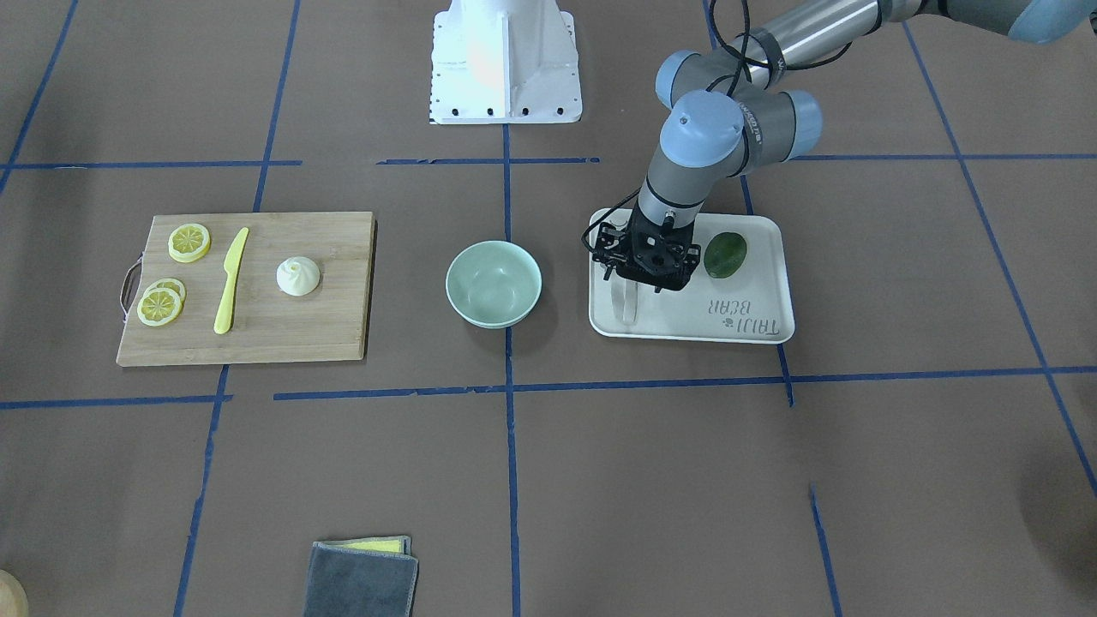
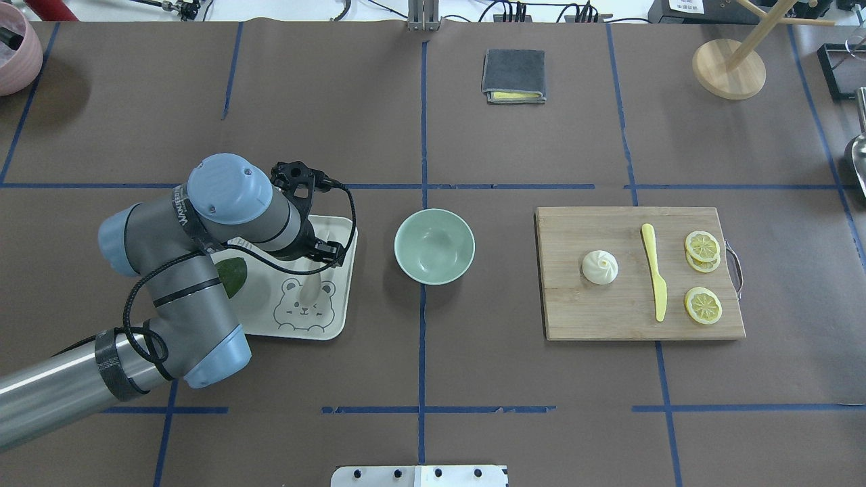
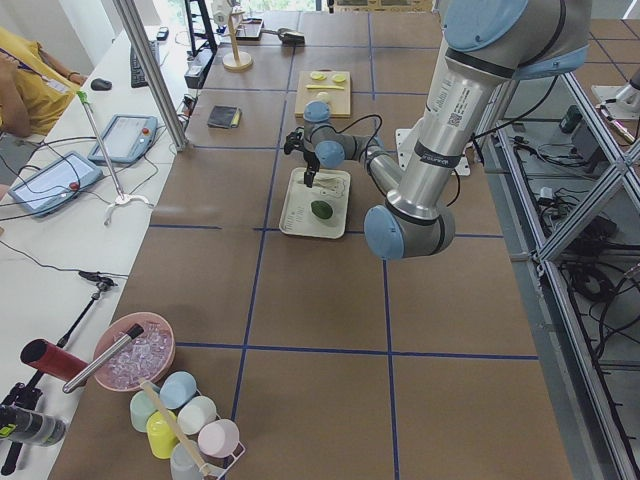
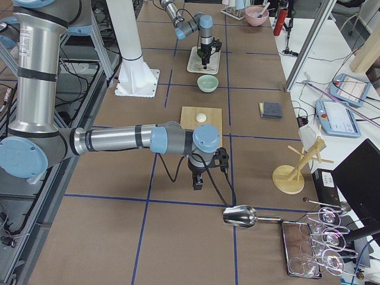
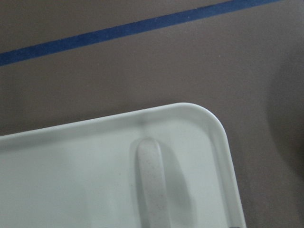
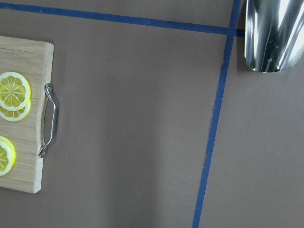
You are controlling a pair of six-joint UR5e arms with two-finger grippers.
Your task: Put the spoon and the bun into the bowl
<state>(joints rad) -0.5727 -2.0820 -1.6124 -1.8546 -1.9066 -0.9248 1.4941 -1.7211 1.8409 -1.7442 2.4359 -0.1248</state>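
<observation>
The off-white spoon [image 1: 626,302] lies on a white tray [image 1: 754,327]; its handle shows close up in the left wrist view [image 5: 152,185]. My left gripper [image 1: 644,276] hangs straight down over the spoon's end of the tray. It looks open, with no fingers meeting in its wrist view. The mint-green bowl [image 1: 494,283] stands empty between the tray and a wooden cutting board [image 1: 283,330]. The white bun [image 1: 298,276] sits on that board. My right gripper [image 4: 198,183] hovers low beyond the board's far end, and it is open.
A dark green avocado [image 1: 725,254] lies on the tray beside my left gripper. A yellow knife [image 1: 230,281] and lemon slices [image 1: 189,242] share the board. A folded grey cloth [image 1: 362,578] lies at the operators' side. A metal scoop [image 6: 273,33] lies near my right gripper.
</observation>
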